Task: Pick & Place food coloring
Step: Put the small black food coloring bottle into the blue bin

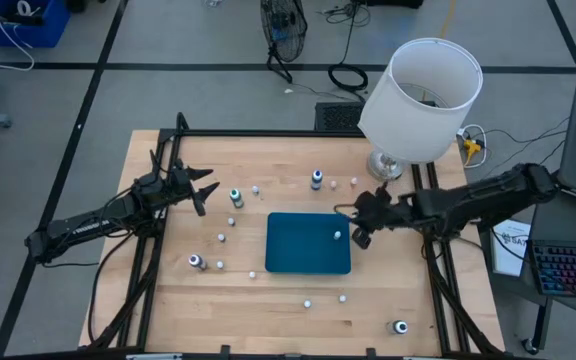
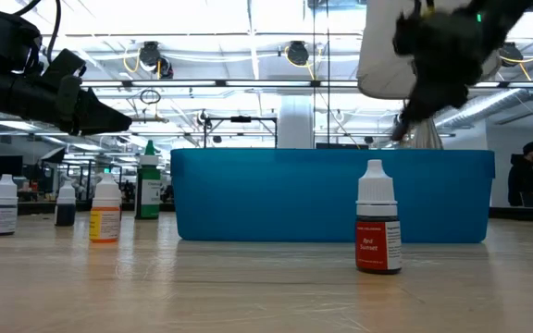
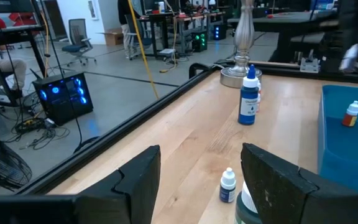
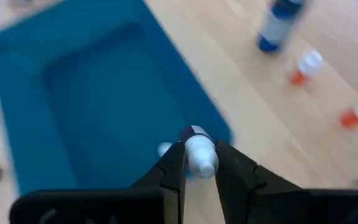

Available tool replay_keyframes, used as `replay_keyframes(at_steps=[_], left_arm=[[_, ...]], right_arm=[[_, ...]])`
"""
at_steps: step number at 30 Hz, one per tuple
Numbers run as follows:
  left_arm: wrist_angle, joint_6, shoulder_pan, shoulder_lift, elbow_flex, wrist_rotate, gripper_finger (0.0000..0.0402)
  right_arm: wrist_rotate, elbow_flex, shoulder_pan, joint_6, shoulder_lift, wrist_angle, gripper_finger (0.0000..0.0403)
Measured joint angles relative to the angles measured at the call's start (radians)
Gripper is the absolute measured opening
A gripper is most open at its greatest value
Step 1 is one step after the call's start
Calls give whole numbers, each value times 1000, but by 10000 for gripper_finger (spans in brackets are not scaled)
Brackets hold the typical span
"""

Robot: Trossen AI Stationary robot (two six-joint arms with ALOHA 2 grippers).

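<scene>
My table [image 1: 268, 310] is pale wood, smooth with a faint grain. The teal tray [image 1: 308, 243] looks like matt plastic. The bottle [image 4: 199, 155] between my right fingers [image 4: 174, 168] has a glossy white plastic cap; the fingers are matt black.

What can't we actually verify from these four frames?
- Colour of the bottle in the right hand: right wrist view is motion-blurred and little of its body shows.
- Tray contents in the low view: its front wall hides them; the left wrist view shows one bottle inside.
- Most labels: bottles are mere dots in the high view.
- Left hand finger bases: cut off by the left wrist view's edge.
</scene>
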Motion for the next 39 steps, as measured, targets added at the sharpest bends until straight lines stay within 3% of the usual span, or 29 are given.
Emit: replay_keyframes(at_steps=[9, 14, 21, 26, 39], left_arm=[[0, 0, 0, 0, 0, 0, 225], [0, 0, 0, 0, 0, 0, 225], [0, 0, 0, 0, 0, 0, 225], [0, 0, 0, 0, 0, 0, 225], [0, 0, 0, 0, 0, 0, 225]], right_arm=[[19, 336, 95, -115, 295, -75, 49], [-58, 497, 112, -131, 513, -193, 49], [-217, 547, 116, -141, 709, -189, 49], [-291, 547, 116, -106, 745, -220, 49], [-291, 547, 112, -44, 739, -374, 50]])
